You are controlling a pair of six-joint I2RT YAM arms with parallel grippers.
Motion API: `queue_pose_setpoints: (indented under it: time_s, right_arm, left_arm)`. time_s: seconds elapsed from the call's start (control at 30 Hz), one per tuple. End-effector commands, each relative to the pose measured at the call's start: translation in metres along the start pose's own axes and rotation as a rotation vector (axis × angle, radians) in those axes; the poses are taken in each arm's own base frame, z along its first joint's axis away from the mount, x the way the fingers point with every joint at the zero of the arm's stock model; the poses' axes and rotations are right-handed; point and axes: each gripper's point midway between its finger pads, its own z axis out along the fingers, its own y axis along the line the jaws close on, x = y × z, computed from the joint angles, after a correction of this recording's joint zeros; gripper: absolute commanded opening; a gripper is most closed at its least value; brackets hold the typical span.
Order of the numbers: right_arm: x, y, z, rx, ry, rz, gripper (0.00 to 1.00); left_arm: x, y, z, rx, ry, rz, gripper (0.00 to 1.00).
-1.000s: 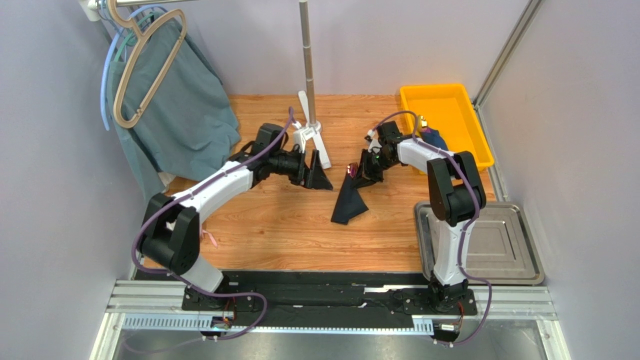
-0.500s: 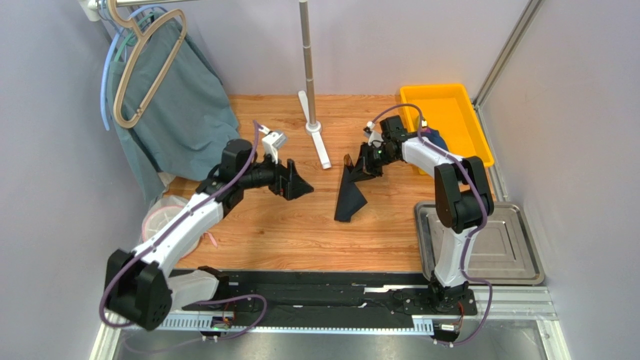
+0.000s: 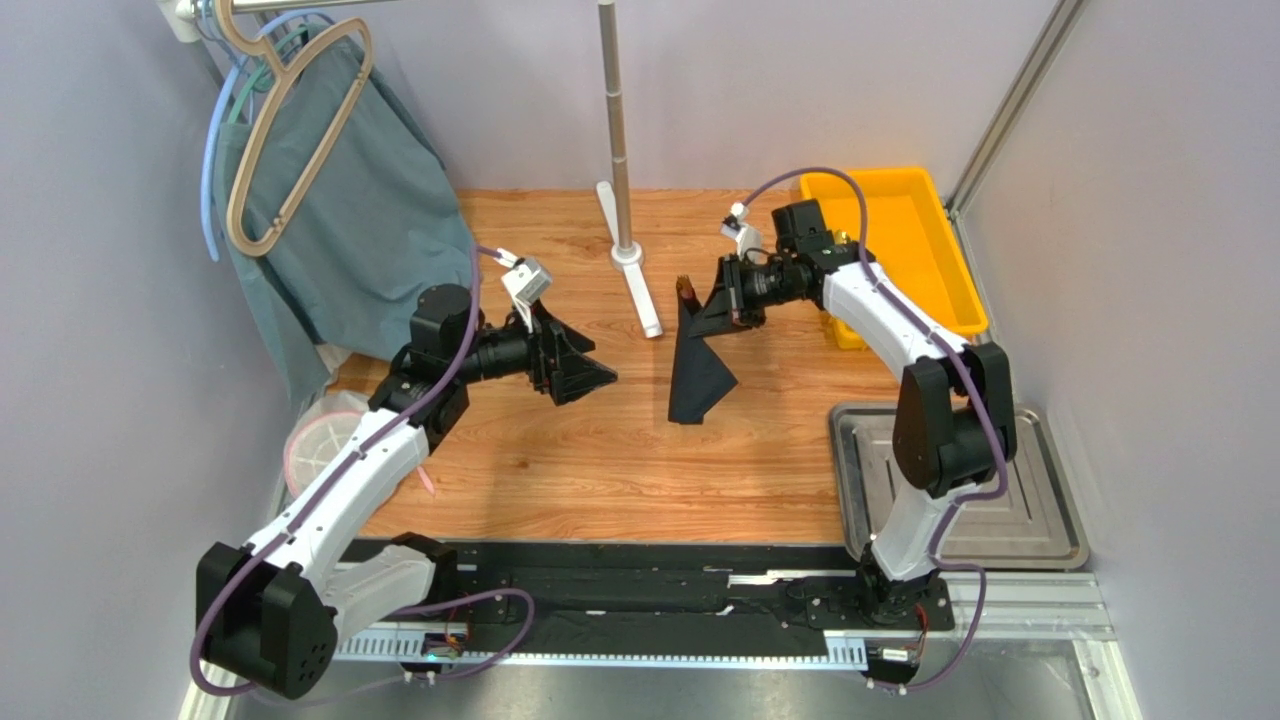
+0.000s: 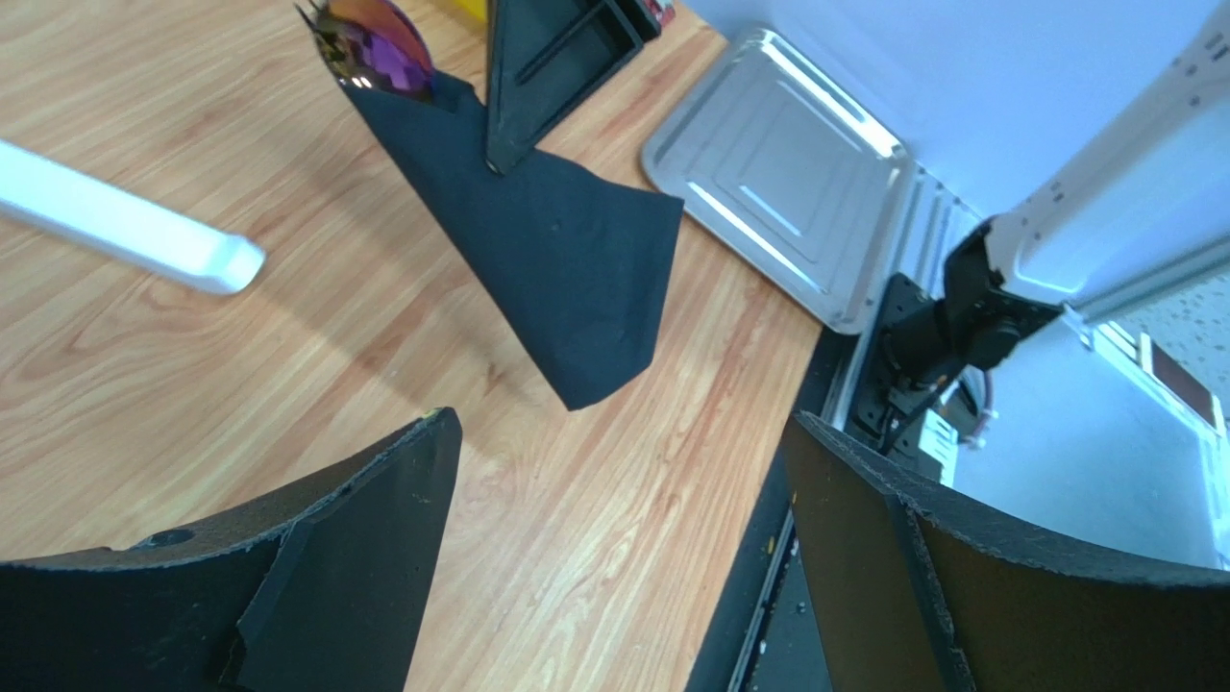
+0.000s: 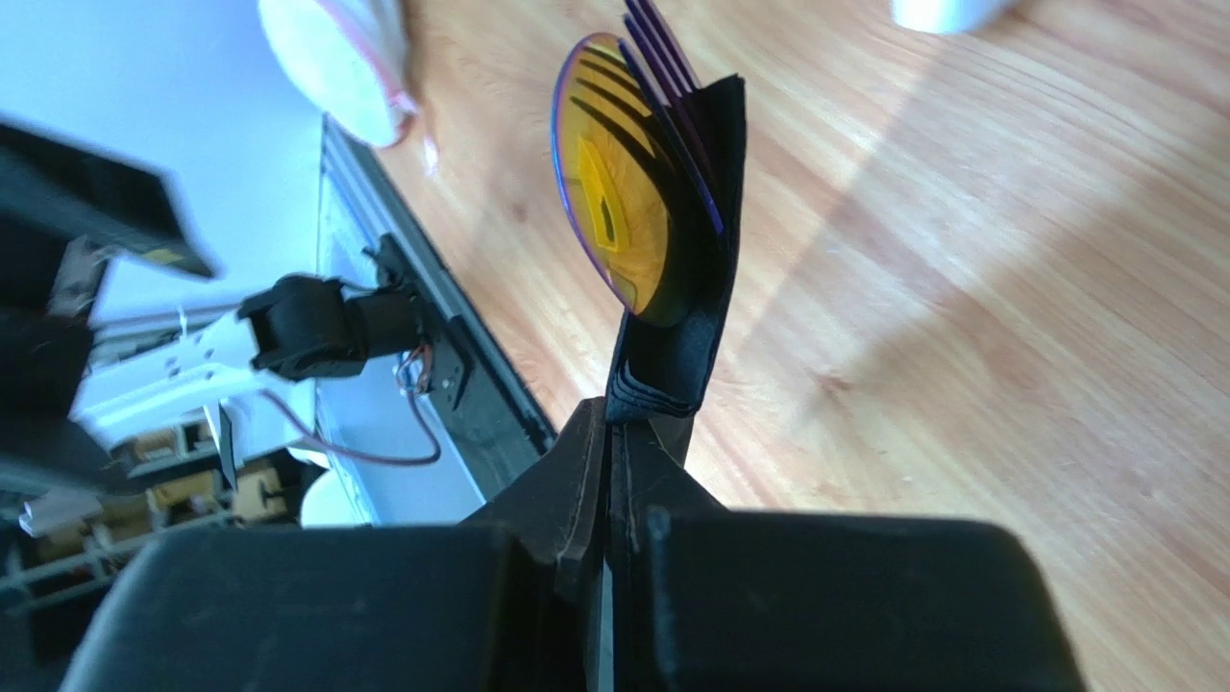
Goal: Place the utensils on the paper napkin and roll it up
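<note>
The black paper napkin [image 3: 697, 372] hangs folded around iridescent utensils, lifted off the wooden table. My right gripper [image 3: 706, 300] is shut on its upper end. In the right wrist view the napkin [image 5: 690, 346] rises from my closed fingers, with a gold-purple spoon bowl [image 5: 614, 173] and fork tines sticking out of it. In the left wrist view the napkin [image 4: 556, 260] hangs ahead with the spoon [image 4: 371, 36] at its top. My left gripper [image 3: 589, 365] is open and empty, left of the napkin and apart from it.
A steel tray [image 3: 1037, 510] lies at the near right. A yellow bin [image 3: 924, 225] stands at the back right. A white stand pole [image 3: 616, 135] with its foot is at the back middle. A teal cloth [image 3: 361, 225] hangs at the back left, a pink-rimmed dish [image 3: 319, 443] below it.
My left arm has risen and moved a little to the left. My right gripper has lifted the napkin bundle and shifted it slightly back.
</note>
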Motion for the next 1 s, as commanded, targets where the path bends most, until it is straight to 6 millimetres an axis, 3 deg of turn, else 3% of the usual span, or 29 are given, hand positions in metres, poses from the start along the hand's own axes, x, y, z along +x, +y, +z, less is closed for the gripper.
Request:
queue_pose_setpoints:
  time_s: [0.0, 0.27, 0.37, 0.5, 0.67, 0.97]
  right_arm:
    - [-0.010, 0.080, -0.038, -0.151, -0.048, -0.246, 0.00]
    - [0.004, 0.146, -0.072, -0.241, -0.061, -0.419, 0.00]
    - [0.010, 0.165, -0.076, -0.274, -0.060, -0.460, 0.00]
    - [0.021, 0.190, -0.078, -0.313, -0.055, -0.513, 0.00]
    - [0.030, 0.210, -0.082, -0.341, -0.049, -0.551, 0.00]
    - [0.049, 0.234, -0.083, -0.384, -0.023, -0.603, 0.00]
  left_arm:
    - [-0.016, -0.023, -0.001, 0.144, -0.077, 0.112, 0.91]
    - [-0.029, -0.039, -0.001, 0.233, -0.151, 0.098, 0.82]
    - [-0.032, -0.047, 0.001, 0.292, -0.159, 0.060, 0.75]
    - [-0.032, -0.056, 0.005, 0.379, -0.133, -0.001, 0.73]
    - [-0.042, -0.069, 0.007, 0.440, -0.136, 0.021, 0.73]
    - [-0.042, -0.092, 0.007, 0.524, -0.132, 0.033, 0.76]
